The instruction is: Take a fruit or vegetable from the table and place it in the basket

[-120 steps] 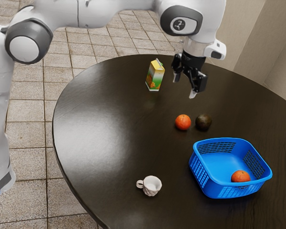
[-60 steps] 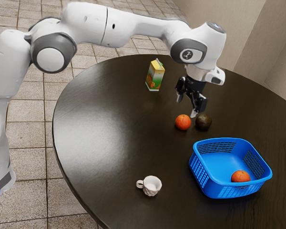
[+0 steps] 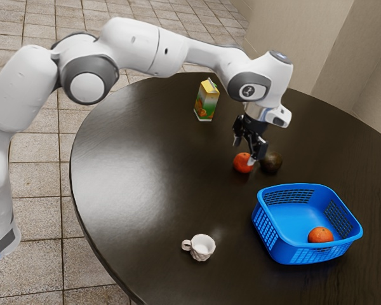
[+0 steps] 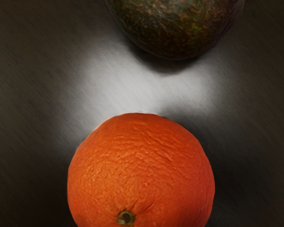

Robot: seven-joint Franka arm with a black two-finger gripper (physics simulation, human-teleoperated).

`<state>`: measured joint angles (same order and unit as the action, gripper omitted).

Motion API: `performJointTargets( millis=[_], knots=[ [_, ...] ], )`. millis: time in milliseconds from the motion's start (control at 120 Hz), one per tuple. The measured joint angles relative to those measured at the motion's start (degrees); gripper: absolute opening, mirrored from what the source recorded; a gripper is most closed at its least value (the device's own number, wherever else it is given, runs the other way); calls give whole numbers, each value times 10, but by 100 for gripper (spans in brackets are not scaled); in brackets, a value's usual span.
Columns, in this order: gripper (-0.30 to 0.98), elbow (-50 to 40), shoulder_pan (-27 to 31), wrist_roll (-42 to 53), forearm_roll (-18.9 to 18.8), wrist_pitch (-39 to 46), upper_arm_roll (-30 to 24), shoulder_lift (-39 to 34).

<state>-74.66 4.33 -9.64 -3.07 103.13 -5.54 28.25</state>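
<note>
Exterior view: round dark table bearing a blue basket; black gripper at the table orange, jaws parted and released; juice carton, upright, well apart from the basket; white cup, upright; dark avocado, just beside the table orange, which rests outside the basket; second orange, inside the basket. Wrist view: stem mark visible on the table orange; bare strip between it and the avocado.
</note>
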Motion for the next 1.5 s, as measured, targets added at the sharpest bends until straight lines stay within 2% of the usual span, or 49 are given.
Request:
performJointTargets(
  millis=[467,1275,1400,1500],
  knots=[
    [68,5,5,57,-8,18,-3,13],
    [68,9,4,87,-7,21,-3,34],
    [65,9,5,89,-7,21,-4,39],
    [57,10,5,90,-7,21,-4,42]
  ],
)
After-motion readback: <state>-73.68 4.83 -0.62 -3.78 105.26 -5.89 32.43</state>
